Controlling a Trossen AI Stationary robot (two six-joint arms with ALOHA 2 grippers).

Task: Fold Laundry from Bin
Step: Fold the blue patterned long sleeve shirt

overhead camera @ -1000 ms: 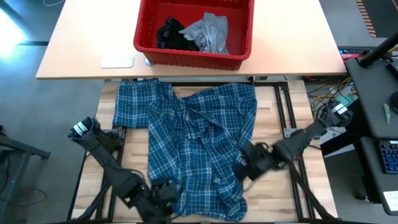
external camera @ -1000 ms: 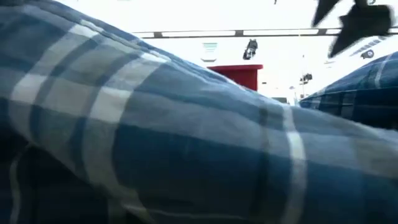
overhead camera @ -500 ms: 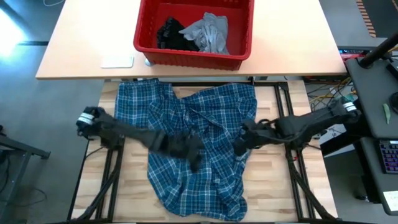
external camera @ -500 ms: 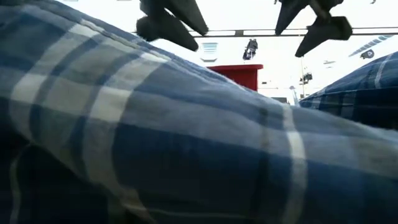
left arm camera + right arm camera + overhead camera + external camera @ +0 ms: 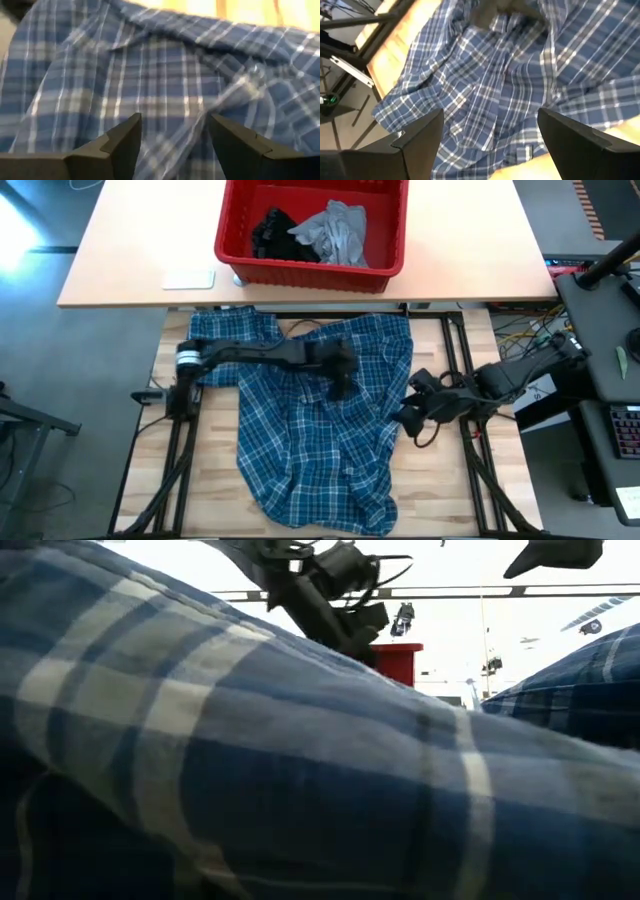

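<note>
Laundry is in two places. One piece, the blue-and-white plaid shirt [image 5: 320, 420], lies spread and wrinkled on the wooden tabletop [image 5: 450, 490] in front of the arms, with one sleeve reaching toward the left far corner. The other pieces are in the red bin [image 5: 312, 228], which stands on the lighter tabletop [image 5: 130, 250] further back — a small black garment [image 5: 275, 235] on the left side of the bin and a light grey garment [image 5: 335, 232] beside it, touching it.

In the high view the left arm stretches across the upper part of the shirt, and the left gripper [image 5: 342, 375] is over the cloth near the middle of the shirt. In its wrist view the jaws stand apart, with only plaid fabric showing between the two fingers [image 5: 122, 142]; nothing is held. Whether the fingertips touch the cloth I cannot tell.

The right gripper [image 5: 412, 412] is at the right edge of the shirt, about halfway down. Its jaws are wide open in the right wrist view — the shirt lies below them, and the fingers [image 5: 420, 137] hold nothing.

The low view is almost filled by a fold of the plaid shirt just before the camera, and the bin shows small behind it.

A flat white object [image 5: 188, 278] lies on the lighter tabletop, left of the bin.
</note>
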